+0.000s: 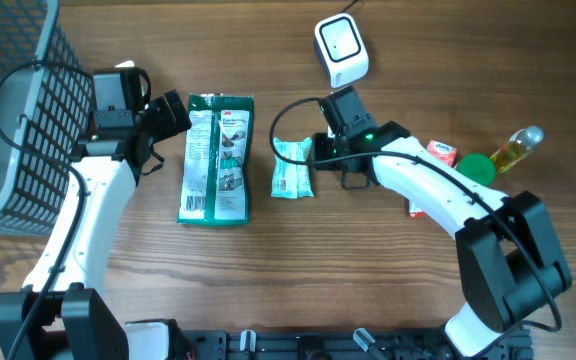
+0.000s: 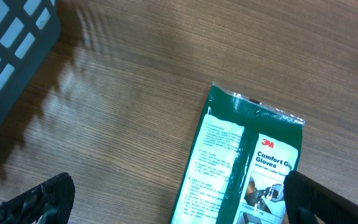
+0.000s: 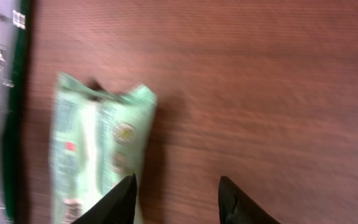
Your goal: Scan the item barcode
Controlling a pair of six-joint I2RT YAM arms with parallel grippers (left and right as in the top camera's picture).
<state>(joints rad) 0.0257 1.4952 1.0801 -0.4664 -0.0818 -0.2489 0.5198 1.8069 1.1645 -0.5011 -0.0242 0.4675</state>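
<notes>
A small pale-green packet [image 1: 292, 168] lies flat on the wooden table, just left of my right gripper [image 1: 324, 150]. In the right wrist view the packet [image 3: 98, 149] sits beside the left fingertip, and my right gripper [image 3: 178, 199] stands open over bare wood with nothing between its fingers. A larger green glove pack [image 1: 216, 158] lies to the left, printed side up. My left gripper [image 1: 173, 115] hovers wide open at its upper left corner. From the left wrist the glove pack [image 2: 241, 168] runs under the right finger of that gripper [image 2: 179, 199]. A white barcode scanner [image 1: 341, 48] stands at the back.
A dark mesh basket [image 1: 18, 120] fills the far left, its corner also in the left wrist view [image 2: 11, 37]. On the right lie a red-and-white pack [image 1: 441, 152], a green round thing [image 1: 476, 167] and a yellow bottle [image 1: 516, 148].
</notes>
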